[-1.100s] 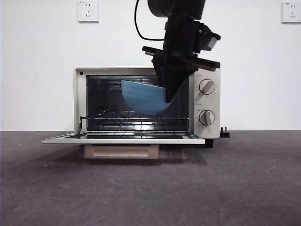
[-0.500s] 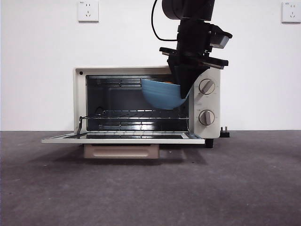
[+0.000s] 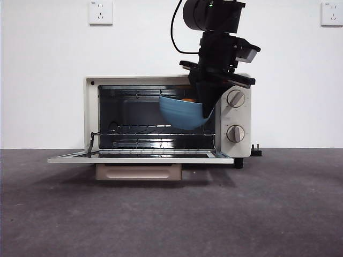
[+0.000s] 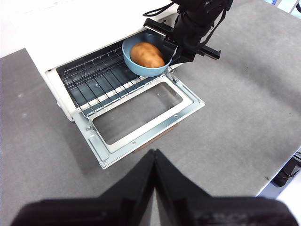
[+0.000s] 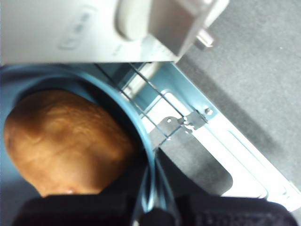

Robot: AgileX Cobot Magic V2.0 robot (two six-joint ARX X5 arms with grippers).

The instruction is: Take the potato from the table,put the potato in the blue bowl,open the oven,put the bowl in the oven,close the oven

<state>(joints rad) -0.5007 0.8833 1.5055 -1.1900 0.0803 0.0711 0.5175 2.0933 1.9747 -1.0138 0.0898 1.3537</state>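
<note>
My right gripper (image 3: 207, 111) is shut on the right rim of the blue bowl (image 3: 181, 114), holding it tilted above the wire rack at the right end of the open oven (image 3: 91, 113). The orange-brown potato (image 4: 146, 54) lies in the bowl (image 4: 127, 51); from the front only its top (image 3: 187, 99) shows over the rim. In the right wrist view the potato (image 5: 66, 141) fills the bowl (image 5: 137, 123), with the right gripper (image 5: 153, 190) pinching the rim. My left gripper (image 4: 154, 154) hangs shut, high over the table (image 4: 244, 108) in front of the oven.
The oven door (image 3: 139, 158) lies folded down flat, its glass pane (image 4: 136, 113) facing up. The wire rack (image 4: 96, 77) spans the cavity. Two knobs (image 3: 236, 98) sit on the oven's right panel, just beside the right arm. A plug (image 3: 256, 150) rests behind the oven.
The right arm has shifted to the right with the bowl, from the middle of the cavity to its right end. The bowl now sits less tilted, and the potato's top shows.
</note>
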